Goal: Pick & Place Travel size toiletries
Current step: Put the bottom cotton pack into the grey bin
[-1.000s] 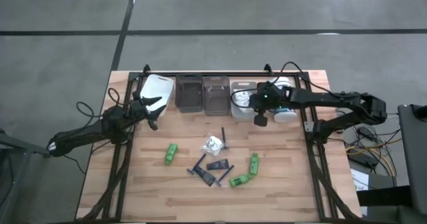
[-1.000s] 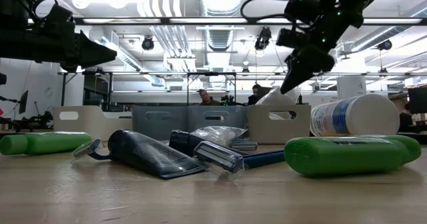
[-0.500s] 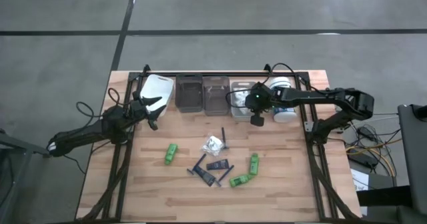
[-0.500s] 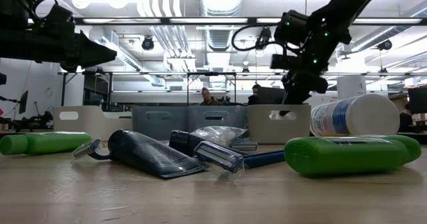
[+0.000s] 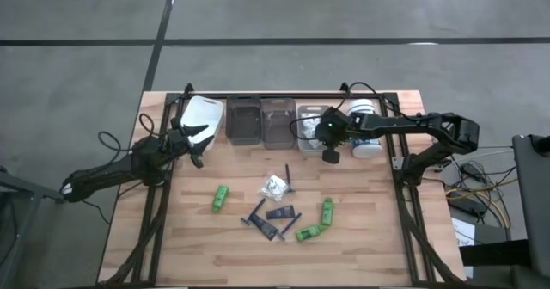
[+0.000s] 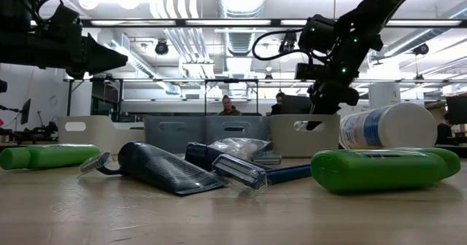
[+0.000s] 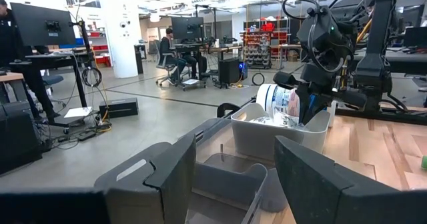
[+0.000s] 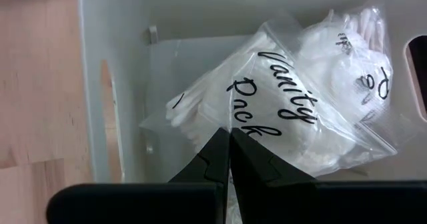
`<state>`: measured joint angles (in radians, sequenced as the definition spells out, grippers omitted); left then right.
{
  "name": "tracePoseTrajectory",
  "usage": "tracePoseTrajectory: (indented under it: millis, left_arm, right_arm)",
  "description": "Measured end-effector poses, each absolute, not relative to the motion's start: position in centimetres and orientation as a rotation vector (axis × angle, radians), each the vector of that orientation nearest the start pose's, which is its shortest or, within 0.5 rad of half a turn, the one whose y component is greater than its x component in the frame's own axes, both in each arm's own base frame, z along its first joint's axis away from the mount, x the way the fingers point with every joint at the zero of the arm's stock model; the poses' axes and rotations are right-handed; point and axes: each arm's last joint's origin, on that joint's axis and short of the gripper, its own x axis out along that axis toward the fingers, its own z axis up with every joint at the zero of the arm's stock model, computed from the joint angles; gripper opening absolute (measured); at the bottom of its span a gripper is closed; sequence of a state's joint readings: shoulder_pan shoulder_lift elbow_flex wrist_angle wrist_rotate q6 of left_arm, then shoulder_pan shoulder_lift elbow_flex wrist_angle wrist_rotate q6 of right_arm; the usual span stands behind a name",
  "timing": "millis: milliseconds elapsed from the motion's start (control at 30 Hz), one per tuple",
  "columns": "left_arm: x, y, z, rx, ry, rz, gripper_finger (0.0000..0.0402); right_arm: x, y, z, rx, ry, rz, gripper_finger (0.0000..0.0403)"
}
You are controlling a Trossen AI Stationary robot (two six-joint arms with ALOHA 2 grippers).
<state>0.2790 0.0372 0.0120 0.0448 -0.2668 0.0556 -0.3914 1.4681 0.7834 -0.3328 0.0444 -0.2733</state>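
Loose toiletries lie mid-table in the high view: three green bottles (image 5: 221, 198) (image 5: 327, 212) (image 5: 309, 233), dark razors (image 5: 258, 213) (image 5: 288, 177), two small dark tubes (image 5: 280, 212) and one clear packet (image 5: 275, 186). Along the far edge, my right gripper (image 5: 326, 143) (image 8: 230, 134) points down into the white bin (image 8: 93, 64), shut on a clear packet (image 8: 280, 97) printed "Vanity Pack". More packets (image 8: 353, 64) lie in that bin. My left gripper (image 5: 196, 145) (image 7: 233, 184) hangs open above the far-left bins, holding nothing. My right gripper pinches the clear plastic of the "Vanity Pack" packet at its edge (image 8: 235, 121) between its two fingertips, coming from above and pointing down. The packet lies inside the white bin, on the other packets. How far the plastic reaches between the fingers does not show.
A row of bins stands at the far edge: a tilted white one (image 5: 204, 117), a dark one (image 5: 244, 121), a clear one (image 5: 278, 123) and the white one (image 5: 309, 117). A white tub with a blue label (image 5: 365, 134) lies beside it. People sit beyond the table.
My right gripper has moved a little toward the table's left edge and down, from above the white bin's rim to inside the bin. In the last half second it has kept almost still. Nothing on the table has moved.
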Motion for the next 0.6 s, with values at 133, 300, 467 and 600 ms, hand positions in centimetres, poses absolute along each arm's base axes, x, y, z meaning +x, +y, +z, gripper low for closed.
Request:
tracePoseTrajectory:
  millis: [133,300,467,600]
  left_arm:
    - [9.24,3.44,16.90,0.054,-0.005,0.546,0.0206]
    - [9.24,3.44,16.91,0.054,-0.005,0.546,0.0207]
    - [9.24,3.44,16.90,0.055,-0.005,0.546,0.0207]
    - [9.24,3.44,16.90,0.054,-0.005,0.547,0.0207]
  right_arm:
    - [25.02,-10.46,17.56,-0.066,1.053,-0.257,0.0011]
    - [25.01,-10.48,17.55,-0.059,1.054,-0.262,0.0039]
    - [25.01,-10.46,17.57,-0.052,1.052,-0.266,0.0086]
    - [24.98,-10.46,17.56,-0.057,1.055,-0.262,0.0121]
